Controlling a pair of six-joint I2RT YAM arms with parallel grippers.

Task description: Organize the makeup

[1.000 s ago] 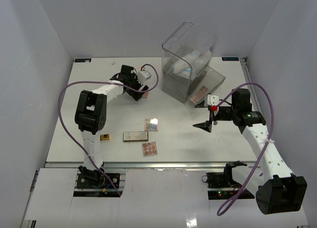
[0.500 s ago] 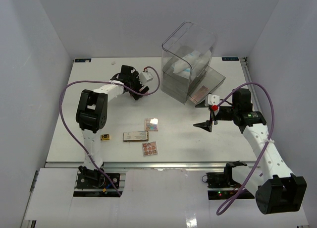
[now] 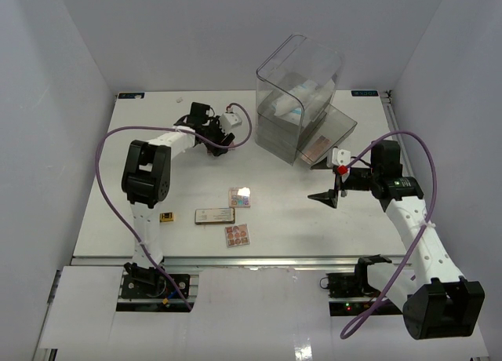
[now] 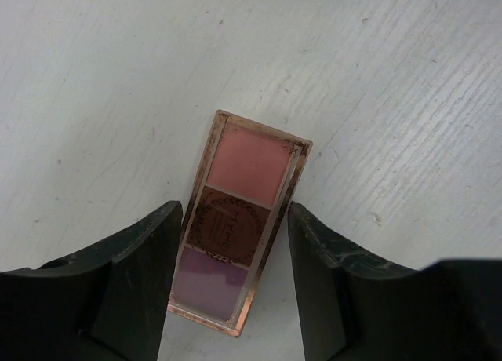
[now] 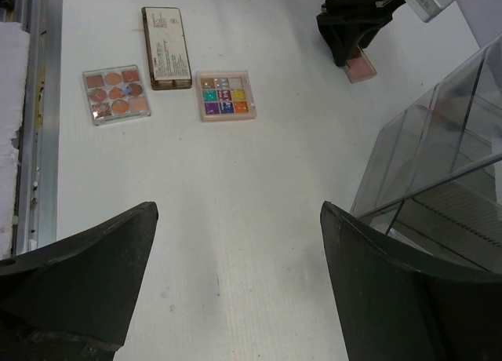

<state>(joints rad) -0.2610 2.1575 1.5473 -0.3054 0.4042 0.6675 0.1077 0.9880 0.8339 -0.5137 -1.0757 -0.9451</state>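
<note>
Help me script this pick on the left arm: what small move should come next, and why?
Probably close the left claw onto the three-pan eyeshadow palette: it lies flat on the table between the fingers, which sit close alongside its long edges without clearly clamping it.

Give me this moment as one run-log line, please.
left end effector: straddles three-pan palette, grip unclear | palette: flat on table | right end effector: open, empty, near clear box
</note>
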